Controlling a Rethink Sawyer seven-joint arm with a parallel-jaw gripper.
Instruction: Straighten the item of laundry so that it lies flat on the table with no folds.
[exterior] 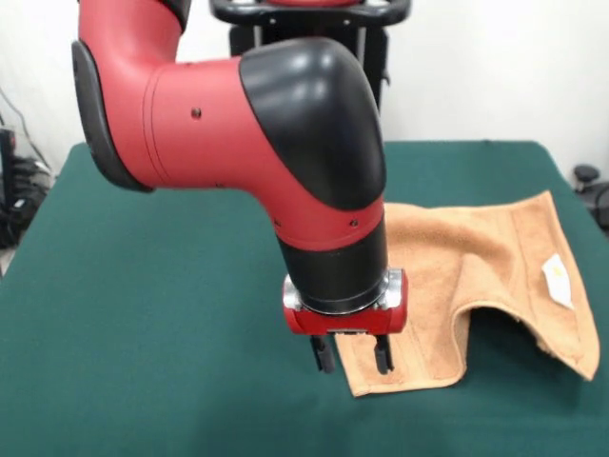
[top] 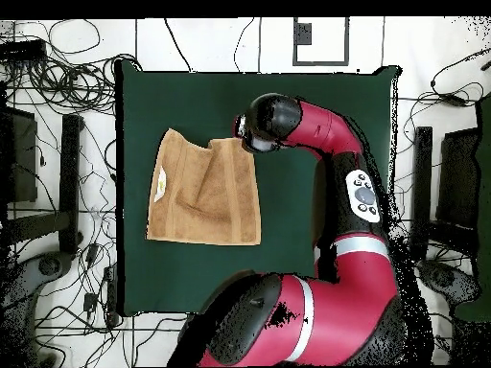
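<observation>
The red and black arm reaches down at the centre of the front view, its gripper [exterior: 353, 353] poised with two dark fingers fully parted and holding nothing, at the lower left corner of the towel [exterior: 476, 276]. The tan towel lies on the green table [exterior: 152, 333] at right of frame, creased, a raised fold leaving a notch in its lower edge, white label [exterior: 557, 278] showing. Whether the fingertips touch the cloth is hard to judge.
</observation>
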